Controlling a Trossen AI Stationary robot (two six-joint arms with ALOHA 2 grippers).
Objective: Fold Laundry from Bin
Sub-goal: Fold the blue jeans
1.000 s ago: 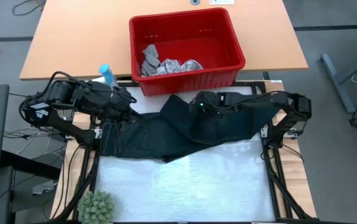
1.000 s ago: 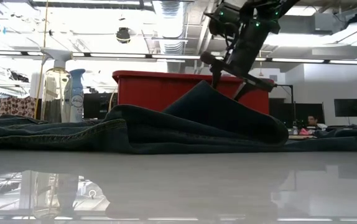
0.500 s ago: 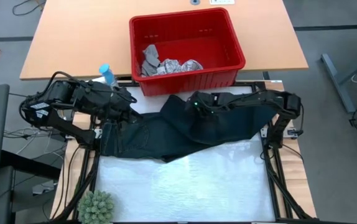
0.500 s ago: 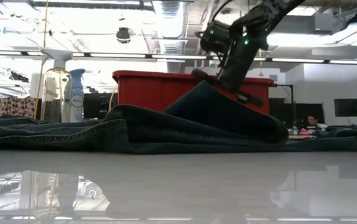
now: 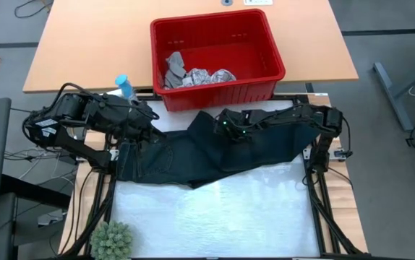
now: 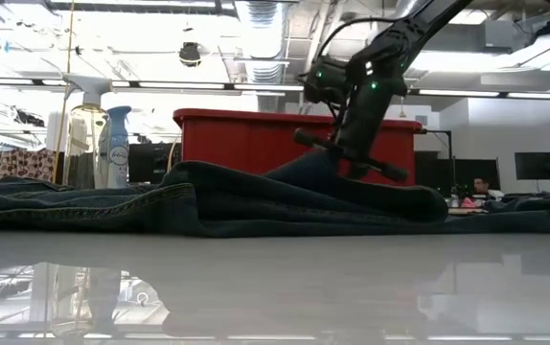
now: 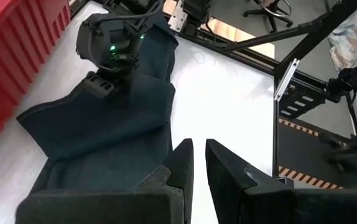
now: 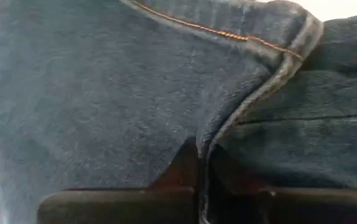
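Observation:
The dark navy trousers (image 5: 186,155) lie spread across the white table top, waist end to the left and a leg reaching right; in the low view the trousers (image 6: 208,196) show as a low ridge. My right gripper (image 5: 223,127) has come down on the leg's far edge and is shut on the cloth. My left gripper (image 5: 147,117) hangs slightly open above the waist end and touches nothing. The red bin (image 5: 222,94) stands behind the trousers, with a grey cloth and a crumpled silvery-white cloth (image 5: 193,74) on its floor. My right gripper pinches the trousers at a raised fold (image 8: 211,140) between its two fingers, near the stitched hem (image 8: 228,34). The fingers slant steeply down from the table's right side. The cloth around the hold lies on the table, bunched up at the fingers (image 6: 325,165).
A blue-capped spray bottle (image 5: 123,85) stands left of the bin, above my left arm. A small green plant (image 5: 112,240) sits at the near left corner. The bare white table top (image 5: 215,209) lies between the trousers and the near edge.
My right gripper has gone down and toward the table's left onto the trouser leg, then shut on the cloth. The raised peak of the trousers under it now stands lower than before.

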